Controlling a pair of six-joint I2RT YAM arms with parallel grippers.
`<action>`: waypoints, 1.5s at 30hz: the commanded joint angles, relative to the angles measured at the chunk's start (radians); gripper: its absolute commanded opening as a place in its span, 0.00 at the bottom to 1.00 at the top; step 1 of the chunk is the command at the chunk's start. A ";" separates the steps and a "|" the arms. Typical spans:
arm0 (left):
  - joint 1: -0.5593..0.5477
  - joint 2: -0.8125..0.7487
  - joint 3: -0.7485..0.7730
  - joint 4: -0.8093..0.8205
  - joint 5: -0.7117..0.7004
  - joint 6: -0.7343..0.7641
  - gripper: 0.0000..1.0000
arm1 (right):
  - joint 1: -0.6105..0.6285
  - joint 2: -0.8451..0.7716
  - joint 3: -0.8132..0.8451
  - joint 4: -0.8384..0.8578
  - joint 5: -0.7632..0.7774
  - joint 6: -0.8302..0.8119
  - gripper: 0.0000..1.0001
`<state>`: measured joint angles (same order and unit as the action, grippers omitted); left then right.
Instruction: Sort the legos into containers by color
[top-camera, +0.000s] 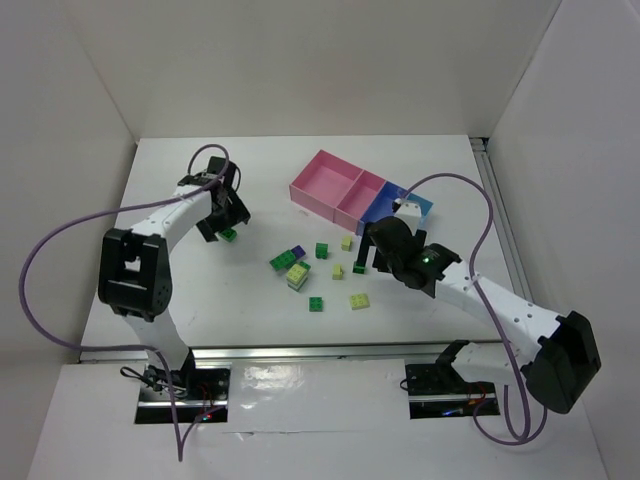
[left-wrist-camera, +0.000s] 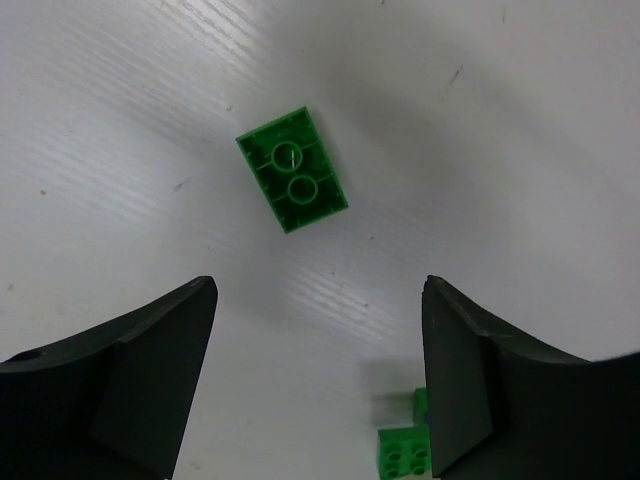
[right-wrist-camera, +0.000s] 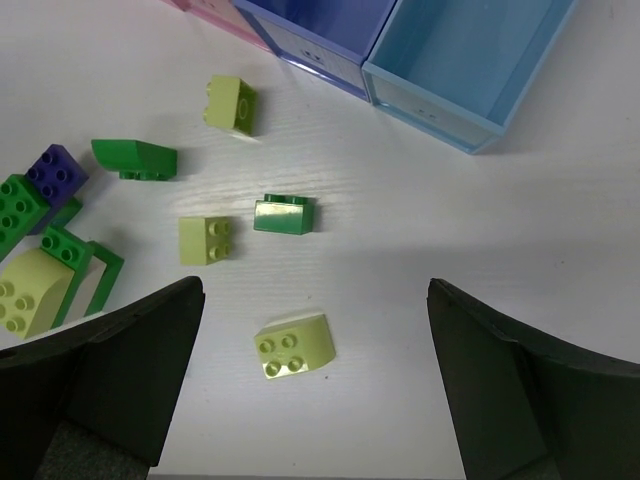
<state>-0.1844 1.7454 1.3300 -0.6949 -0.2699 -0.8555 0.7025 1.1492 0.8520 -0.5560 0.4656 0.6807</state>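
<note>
Hovering over the white surface (top-camera: 235, 305) boxed in by white walls (top-camera: 300, 60), my left claw (left-wrist-camera: 318, 290) is spread above a lone green brick (left-wrist-camera: 292, 168) and my right claw (right-wrist-camera: 316, 290) spread above scattered bricks (right-wrist-camera: 283, 214) near the trays (right-wrist-camera: 430, 105).

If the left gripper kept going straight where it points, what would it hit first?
Probably the green brick lying hollow side up, just ahead of the open left gripper; depth is unclear, so it might touch the bare table beside it.

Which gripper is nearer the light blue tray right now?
Right. The right gripper hangs open over bricks just short of the light blue tray; the left gripper is far off to the left, over a green brick.
</note>
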 joint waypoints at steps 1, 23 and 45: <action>0.007 0.077 0.057 -0.015 -0.035 -0.122 0.86 | 0.009 -0.036 -0.002 0.041 0.002 -0.024 1.00; 0.068 0.273 0.153 0.057 -0.009 -0.044 0.20 | 0.009 -0.036 -0.039 -0.002 0.022 -0.033 1.00; -0.222 0.469 0.889 0.103 0.216 0.165 0.27 | 0.018 -0.336 -0.123 -0.145 0.127 0.223 1.00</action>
<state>-0.4202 2.1010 2.1105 -0.5621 -0.1127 -0.7250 0.7101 0.8436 0.7216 -0.6422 0.5652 0.8673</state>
